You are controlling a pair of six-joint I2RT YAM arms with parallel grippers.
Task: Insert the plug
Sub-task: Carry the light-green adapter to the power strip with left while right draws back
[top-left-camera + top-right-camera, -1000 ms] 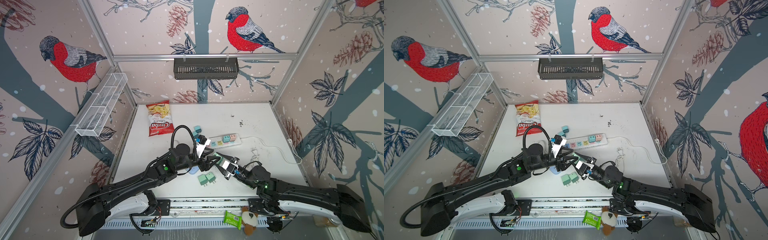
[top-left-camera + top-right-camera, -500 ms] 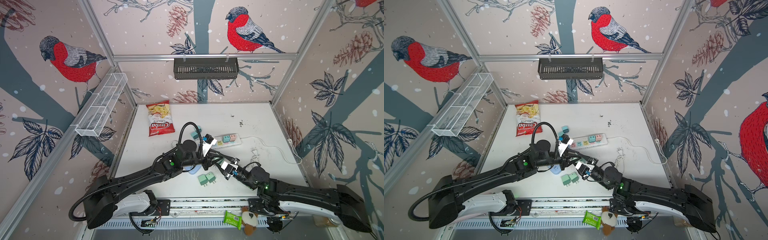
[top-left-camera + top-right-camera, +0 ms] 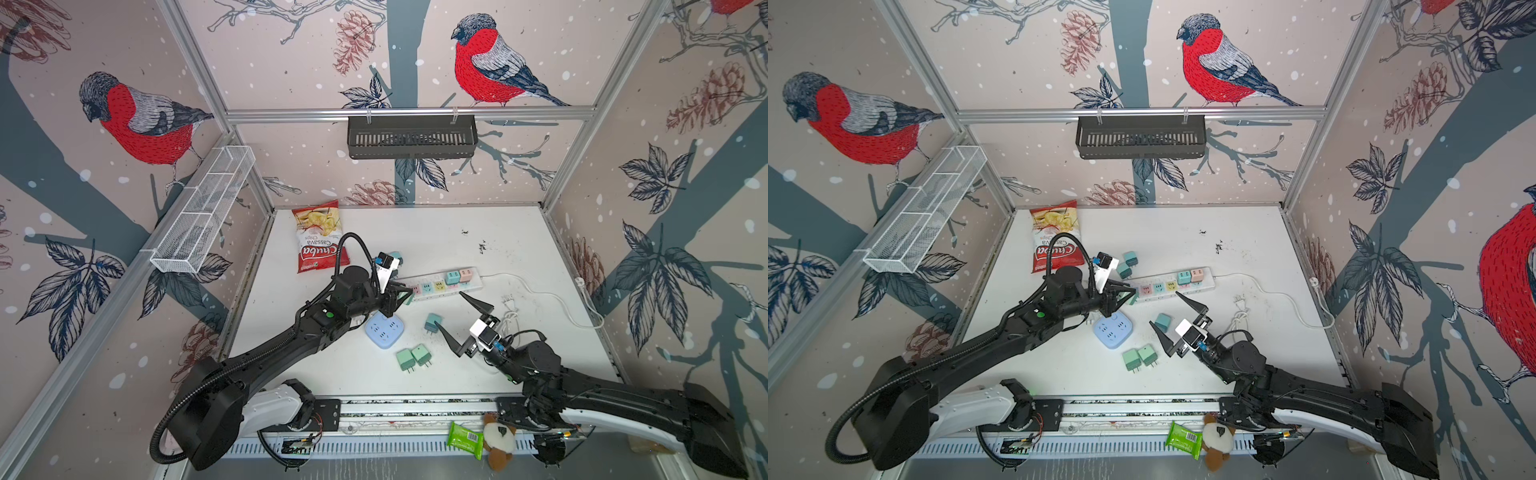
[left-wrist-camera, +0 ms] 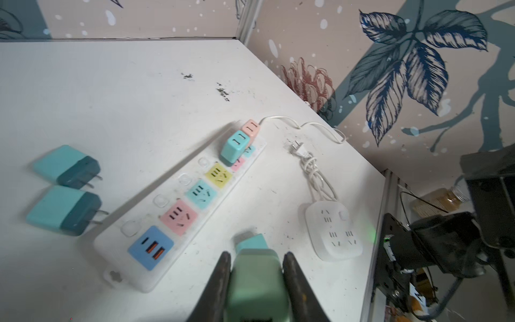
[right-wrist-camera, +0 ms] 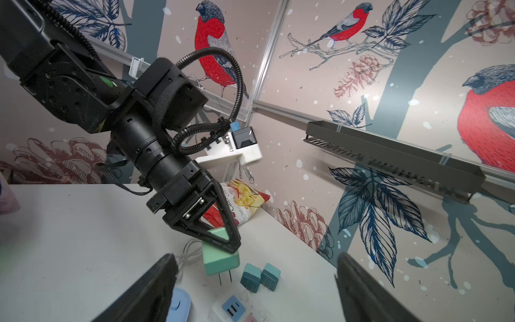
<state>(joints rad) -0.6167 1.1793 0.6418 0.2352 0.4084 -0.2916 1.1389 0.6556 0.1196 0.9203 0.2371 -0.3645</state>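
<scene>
left gripper (image 4: 257, 258) is clamped on the green plug (image 4: 256, 278), one finger on each flat side, at bottom centre of the left wrist view. in both top views this grip sits at frame centre, at the left end of the power strip (image 3: 440, 284). in the right wrist view the plug's two prongs point down toward the worktop (image 3: 415, 232) and sit in no socket. the plug body is well above the strip's blue usb end. the prongs do not touch the worktop.

right gripper (image 3: 460, 318) is spread wide and holds nothing, right of centre in both top views, just below the strip. loose teal plug (image 3: 432, 323) lies on the worktop, far below the tip of its lower finger; they do not touch.

on the strip, seated teal plug (image 3: 452, 276) and seated pink plug (image 3: 466, 274) stand side by side at the right end. pink, teal and yellow sockets face up between them and the usb end.

also on the worktop:
- pale blue socket block (image 3: 384, 330), just below the left gripper
- pair of green plugs (image 3: 413, 357), lower centre
- pair of teal plugs (image 4: 67, 167), above the strip's left end
- chips bag (image 3: 318, 237), upper left
</scene>
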